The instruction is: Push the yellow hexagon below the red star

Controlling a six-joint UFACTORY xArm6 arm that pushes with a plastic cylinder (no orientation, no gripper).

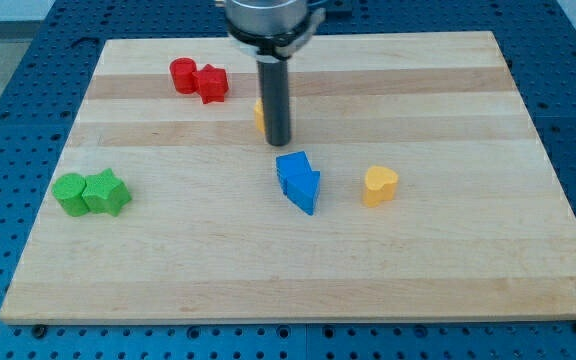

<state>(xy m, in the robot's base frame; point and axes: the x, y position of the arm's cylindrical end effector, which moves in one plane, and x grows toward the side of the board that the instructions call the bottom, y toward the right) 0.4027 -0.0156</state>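
Our tip (279,143) holds nothing, touching the yellow hexagon (258,115) at its 4 o'clock; the red star (211,83) lies at 10. Light, rigid, it should slide easily; we'd push its right face.

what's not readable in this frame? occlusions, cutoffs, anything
- Yellow block, camera view: mostly hidden behind the rod; only a sliver shows at the rod's left, so its shape cannot be confirmed.
- My tip: whether it touches that yellow block cannot be told.
- Arm, camera view: cut off by the view's top above the rod mount.
- Red blocks: pressed together; the star is plainly the right one.
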